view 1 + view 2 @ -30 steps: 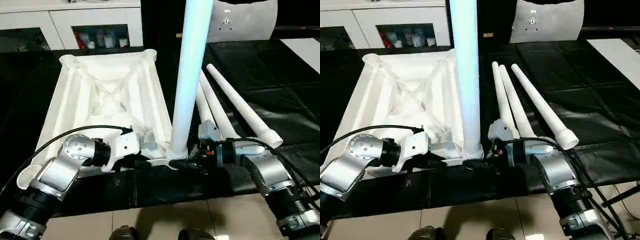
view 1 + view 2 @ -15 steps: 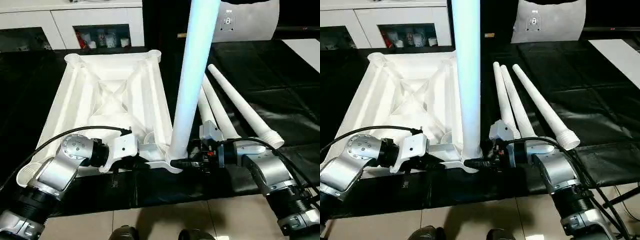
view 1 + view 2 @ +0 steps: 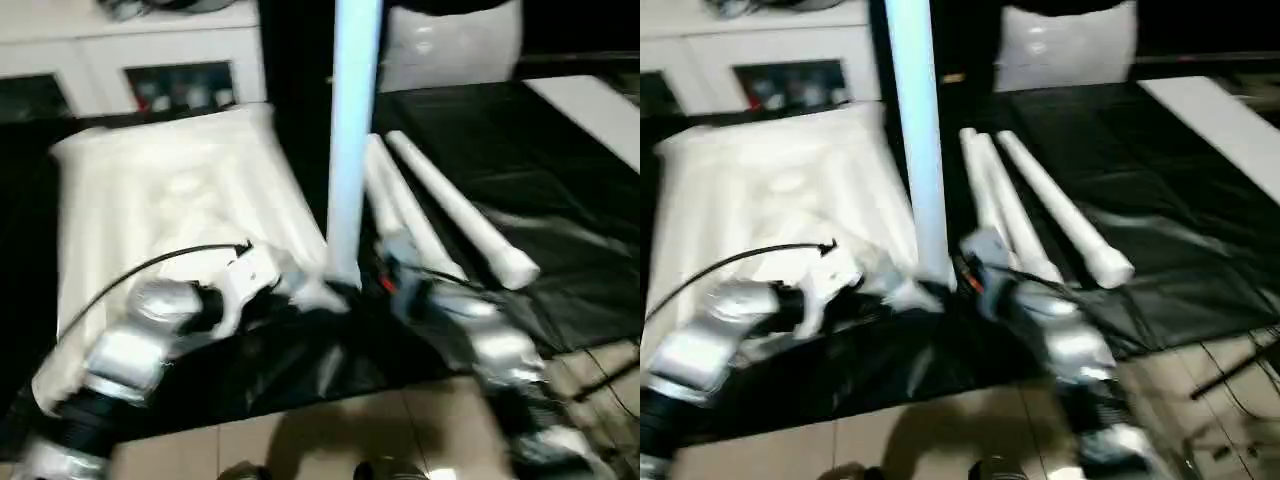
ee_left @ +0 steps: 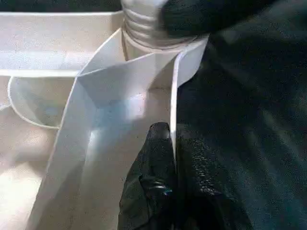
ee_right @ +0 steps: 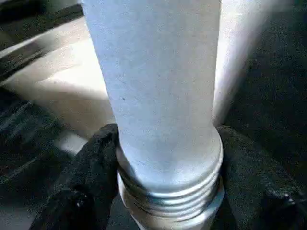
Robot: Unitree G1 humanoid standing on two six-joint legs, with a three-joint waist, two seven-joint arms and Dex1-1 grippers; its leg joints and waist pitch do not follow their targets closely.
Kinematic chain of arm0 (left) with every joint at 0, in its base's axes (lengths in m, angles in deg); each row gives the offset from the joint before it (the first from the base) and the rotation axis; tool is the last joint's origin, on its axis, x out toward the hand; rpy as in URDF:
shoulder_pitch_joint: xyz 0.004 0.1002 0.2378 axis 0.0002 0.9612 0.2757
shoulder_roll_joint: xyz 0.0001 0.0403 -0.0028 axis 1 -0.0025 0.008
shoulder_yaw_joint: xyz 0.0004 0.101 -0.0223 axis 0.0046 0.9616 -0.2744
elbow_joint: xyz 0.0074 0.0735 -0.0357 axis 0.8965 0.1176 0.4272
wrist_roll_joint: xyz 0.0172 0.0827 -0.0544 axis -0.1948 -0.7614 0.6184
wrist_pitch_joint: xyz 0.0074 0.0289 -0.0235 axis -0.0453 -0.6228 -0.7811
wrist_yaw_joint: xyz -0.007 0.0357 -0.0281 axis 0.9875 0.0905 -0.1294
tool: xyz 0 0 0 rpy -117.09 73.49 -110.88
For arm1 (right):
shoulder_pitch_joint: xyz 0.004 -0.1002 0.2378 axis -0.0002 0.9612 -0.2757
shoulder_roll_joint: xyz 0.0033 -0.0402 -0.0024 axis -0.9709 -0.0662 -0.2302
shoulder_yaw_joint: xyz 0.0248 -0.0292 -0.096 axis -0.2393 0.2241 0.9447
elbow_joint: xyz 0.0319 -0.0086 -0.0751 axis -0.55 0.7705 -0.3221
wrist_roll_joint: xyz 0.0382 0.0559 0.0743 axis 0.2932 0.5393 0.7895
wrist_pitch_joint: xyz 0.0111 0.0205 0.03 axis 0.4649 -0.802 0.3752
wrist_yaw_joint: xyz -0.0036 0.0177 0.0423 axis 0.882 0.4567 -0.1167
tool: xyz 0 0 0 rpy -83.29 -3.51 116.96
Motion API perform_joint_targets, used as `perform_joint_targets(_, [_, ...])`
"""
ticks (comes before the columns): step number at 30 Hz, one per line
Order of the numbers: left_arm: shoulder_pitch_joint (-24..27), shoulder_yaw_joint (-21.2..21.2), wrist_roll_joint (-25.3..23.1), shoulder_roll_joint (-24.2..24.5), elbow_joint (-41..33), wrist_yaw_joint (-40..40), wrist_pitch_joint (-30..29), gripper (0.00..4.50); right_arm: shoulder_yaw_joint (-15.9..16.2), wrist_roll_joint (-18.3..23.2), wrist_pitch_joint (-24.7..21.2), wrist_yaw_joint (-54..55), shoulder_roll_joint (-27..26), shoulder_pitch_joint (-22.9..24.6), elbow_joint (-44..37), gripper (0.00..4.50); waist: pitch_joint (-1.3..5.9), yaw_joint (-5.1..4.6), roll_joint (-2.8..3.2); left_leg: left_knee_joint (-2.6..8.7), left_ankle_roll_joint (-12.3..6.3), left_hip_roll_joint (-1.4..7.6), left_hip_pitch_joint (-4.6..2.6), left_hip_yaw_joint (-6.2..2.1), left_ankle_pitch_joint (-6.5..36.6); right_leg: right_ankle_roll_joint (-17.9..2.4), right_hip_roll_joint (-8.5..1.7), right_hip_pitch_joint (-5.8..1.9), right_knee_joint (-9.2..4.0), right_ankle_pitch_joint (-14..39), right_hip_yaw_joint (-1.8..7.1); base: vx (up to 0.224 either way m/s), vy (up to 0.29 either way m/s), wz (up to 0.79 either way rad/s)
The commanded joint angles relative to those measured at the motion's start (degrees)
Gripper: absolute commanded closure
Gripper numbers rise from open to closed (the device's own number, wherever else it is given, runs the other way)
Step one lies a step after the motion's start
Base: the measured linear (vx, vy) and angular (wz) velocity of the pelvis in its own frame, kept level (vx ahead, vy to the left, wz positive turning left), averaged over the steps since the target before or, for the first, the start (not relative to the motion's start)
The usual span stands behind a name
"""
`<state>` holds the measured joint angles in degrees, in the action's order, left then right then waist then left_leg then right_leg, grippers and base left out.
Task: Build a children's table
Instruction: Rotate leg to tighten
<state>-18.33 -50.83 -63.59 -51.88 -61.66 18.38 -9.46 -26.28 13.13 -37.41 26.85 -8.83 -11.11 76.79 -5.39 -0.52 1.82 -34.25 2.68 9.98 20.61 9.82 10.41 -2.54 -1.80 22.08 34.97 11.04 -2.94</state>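
At tabletop [image 3: 170, 190] near corner, left claw [image 4: 165, 158] pinching its rim, right claw [image 5: 165, 191] clamped round upright leg [image 3: 352, 140].

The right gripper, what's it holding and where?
The right gripper holds the upright table leg at its ribbed collar, near the tabletop corner socket.

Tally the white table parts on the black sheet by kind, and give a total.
Table top: 1
Upright leg, standing at the top's near corner: 1
Loose legs lying beside the top, nearest one: 3
Total: 5 parts
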Motion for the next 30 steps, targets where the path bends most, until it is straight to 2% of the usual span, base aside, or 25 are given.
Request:
perform_joint_targets(1, [-2.89, 1.07, 0.35, -5.71, -4.06, 6.55, -1.86, 4.5, 5.56, -0.4, -1.33, 3.18, -6.15, -0.18, 3.83, 1.77, 3.08, 0.04, 0.1, 3.9, 0.4, 2.36, -0.73, -2.15, 19.97, -4.9, -6.36, -1.43, -7.03, 36.11, 2.47, 0.0, 0.0, 0.0])
perform_joint_targets(2, [-3.73, 0.71, -0.78, -8.55, -3.93, 10.35, -3.62, 4.5, 4.33, -0.84, -1.67, 7.44, -7.99, -0.99, 5.41, 1.77, 3.05, -0.14, 0.27, 3.94, 0.09, 2.46, -0.92, -2.07, 20.22, -5.04, -6.05, -1.0, -7.11, 34.84, 2.34, 0.0, 0.0, 0.0])
perform_joint_targets(3, [-4.18, 0.51, -1.28, -10.07, -3.83, 12.29, -4.48, 4.5, 3.6, -0.97, -2.12, 9.56, -8.9, -1.39, 6.18, 1.77, 3.22, -0.34, -0.06, 3.92, -0.14, 2.49, -1.03, -1.96, 20.11, -5.62, -6.0, -0.97, -6.91, 33.09, 2.11, 0.0, 0.0, 0.0])
perform_joint_targets(4, [-4.42, 0.48, -1.48, -10.93, -3.79, 13.24, -4.87, 4.5, 3.26, -1.07, -2.36, 10.5, -9.25, -1.63, 6.66, 1.77, 3.19, -0.36, 0.07, 3.97, -0.27, 2.54, -1.05, -1.99, 20.2, -5.71, -6.12, -0.97, -7.0, 32.78, 1.99, 0.0, 0.0, 0.0])
perform_joint_targets(6, [-4.7, 0.94, -1.68, -11.67, -3.66, 13.71, -4.78, 4.5, 2.32, -0.86, -2.06, 11.13, -9.48, -1.99, 7.57, 1.77, 3.38, -0.23, 0.08, 3.95, -0.93, 2.51, -0.82, -1.97, 19.7, -5.62, -6.23, -1.14, -6.92, 31.13, 2.01, 0.0, 0.0, 0.0])
perform_joint_targets(7, [-4.77, 1.2, -2.08, -11.89, -3.79, 13.93, -5.0, 4.5, 1.69, -1.03, -1.74, 10.98, -9.71, -2.08, 7.92, 1.77, 3.55, -0.11, 0.22, 4.0, -1.36, 2.61, -0.58, -1.91, 18.72, -6.02, -6.2, -1.22, -6.66, 28.68, 2.15, 0.0, 0.0, 0.0])
perform_joint_targets(8, [-4.89, 1.42, -2.52, -11.79, -3.68, 13.9, -4.96, 4.5, 1.23, -1.21, -1.48, 10.86, -9.8, -2.08, 8.06, 1.42, 3.61, -0.1, 0.26, 4.06, -1.74, 2.71, -0.34, -1.84, 17.93, -6.66, -6.24, -1.35, -6.46, 26.43, 2.29, 0.0, 0.0, 0.0])
perform_joint_targets(10, [-5.09, 1.61, -2.97, -11.08, -3.26, 13.65, -4.25, 4.5, 1.12, -1.49, -1.01, 10.17, -9.53, -1.82, 7.96, 1.07, 3.81, 0.11, 0.47, 4.11, -2.1, 2.89, -0.14, -1.77, 16.15, -7.86, -6.18, -1.52, -5.97, 22.47, 2.39, 0.0, 0.0, 0.0])
perform_joint_targets(12, [-5.16, 1.93, -3.01, -10.09, -2.99, 13.04, -3.61, 4.5, 1.04, -1.28, -0.8, 9.94, -9.25, -1.58, 7.69, 1.05, 3.91, 0.26, 0.44, 4.13, -2.41, 2.92, 0.16, -1.7, 14.77, -9.25, -6.29, -1.91, -5.58, 19.21, 2.41, 0.0, 0.0, 0.0])
perform_joint_targets(13, [-5.03, 2.06, -3.24, -9.69, -3.08, 12.57, -3.43, 4.5, 0.78, -1.38, 0.11, 10.44, -9.21, -1.69, 7.93, 1.05, 3.89, 0.34, 0.85, 4.15, -2.35, 2.96, 0.1, -1.72, 14.68, -9.49, -6.28, -1.88, -5.5, 18.63, 2.4, 0.0, 0.0, 0.0])
perform_joint_targets(14, [-4.95, 2.07, -3.28, -9.51, -3.07, 12.23, -3.31, 4.5, 0.65, -1.64, 1.11, 10.75, -9.02, -1.8, 8.05, 0.76, 3.93, 0.27, 0.59, 4.14, -2.34, 2.99, 0.13, -1.63, 14.7, -9.82, -6.27, -1.93, -5.52, 17.84, 2.41, 0.0, 0.0, 0.0])
perform_joint_targets(16, [-4.94, 2.06, -3.33, -9.25, -2.9, 11.96, -3.11, 4.5, 0.66, -2.15, 2.28, 10.91, -8.26, -1.99, 7.87, 0.63, 3.96, 0.39, 0.62, 4.08, -2.39, 2.94, 0.21, -1.57, 14.12, -10.23, -6.34, -2.05, -5.43, 17.13, 2.45, 0.0, 0.0, 0.0])
perform_joint_targets(20, [-5.17, 2.01, -3.47, -8.71, -2.3, 12.17, -2.71, 4.5, 0.74, -2.62, 2.72, 8.5, -5.49, -1.26, 4.77, 0.16, 3.76, 0.59, 0.56, 4.16, -2.36, 3.02, 0.05, -1.55, 14.98, -9.63, -6.26, -1.94, -5.63, 19.51, 2.4, 0.0, 0.0, 0.0])
perform_joint_targets(21, [-5.17, 2.01, -3.47, -8.71, -2.3, 12.17, -2.71, 4.5, 0.74, -2.62, 2.72, 8.5, -5.49, -1.26, 4.77, 0.16, 3.78, 0.66, 0.56, 4.18, -2.32, 3.04, 0.03, -1.53, 15.06, -9.54, -6.24, -1.93, -5.68, 19.56, 2.4, 0.0, 0.0, 0.0])
perform_joint_targets(23, [-6.11, 1.38, -3.76, -8.5, -0.04, 13.07, -1.44, 4.5, -0.33, -1.4, 0.6, 5.3, -0.79, 0.98, -2.85, 0.05, 3.96, 1.11, 0.45, 4.14, -2.6, 3.1, -0.13, -1.46, 13.75, -8.9, -5.93, -2.02, -5.52, 17.15, 2.55, 0.0, 0.0, 0.0])
perform_joint_targets(24, [-6.24, 1.31, -3.8, -8.49, 0.28, 13.19, -1.3, 4.5, -0.58, -1.12, 0.37, 5.03, -0.28, 1.23, -3.73, 0.05, 4.03, 1.27, 0.35, 4.04, -3.06, 3.05, 0.13, -1.38, 12.59, -9.47, -6.06, -2.14, -5.29, 15.23, 2.59, 0.0, 0.0, 0.0])
perform_joint_targets(25, [-6.84, 1.1, -3.99, -8.57, 1.5, 13.68, -0.93, 4.5, -1.53, -0.2, -0.25, 4.24, 1.1, 1.74, -5.81, 0.05, 4.06, 1.24, 0.63, 4.07, -3.35, 2.92, 0.62, -1.46, 11.66, -9.5, -6.14, -2.5, -5.27, 14.44, 2.44, 0.0, 0.0, 0.0])
perform_joint_targets(26, [-7.58, 0.76, -4.12, -8.84, 2.88, 14.43, -0.88, 4.5, -2.38, 0.57, -0.96, 3.4, 2.55, 2.14, -7.49, 0.05, 4.08, 1.32, 0.89, 3.93, -3.53, 2.81, 0.51, -1.42, 11.48, -9.24, -6.07, -2.45, -5.41, 14.34, 2.43, 0.0, 0.0, 0.0])
perform_joint_targets(27, [-7.72, 0.72, -4.14, -8.88, 3.12, 14.52, -0.84, 4.5, -2.46, 0.59, -1.01, 3.31, 2.8, 2.19, -7.7, 0.05, 4.18, 1.31, 0.59, 3.78, -3.73, 2.79, 0.34, -1.31, 11.14, -9.08, -5.96, -2.42, -5.49, 13.9, 2.46, 0.0, 0.0, 0.0])
perform_joint_targets(28, [-8.67, 0.36, -4.38, -9.22, 4.68, 15.46, -0.75, 4.5, -3.12, 0.79, -1.23, 2.85, 4.34, 2.52, -9.23, 0.05, 4.47, 1.43, 0.72, 3.58, -4.4, 2.78, 0.74, -1.4, 8.95, -9.74, -6.05, -2.58, -5.06, 11.49, 2.34, 0.0, 0.0, 0.0])
perform_joint_targets(29, [-8.84, 0.26, -4.41, -9.3, 4.97, 15.7, -0.7, 4.5, -3.28, 0.86, -1.3, 2.79, 4.53, 2.58, -9.51, 0.05, 4.47, 1.43, 0.72, 3.58, -4.4, 2.78, 0.74, -1.4, 8.95, -9.74, -6.05, -2.58, -5.06, 11.49, 2.34, 0.0, 0.0, 0.0])
perform_joint_targets(30, [-10.04, -0.33, -4.7, -9.79, 6.98, 17.2, -0.15, 4.5, -4.28, 1.31, -1.85, 2.64, 5.54, 2.87, -11.16, 0.05, 4.68, 1.49, 0.61, 3.35, -4.97, 2.86, 0.91, -1.38, 7.1, -10.22, -6.01, -2.52, -4.81, 8.84, 2.32, 0.0, 0.0, 0.0])
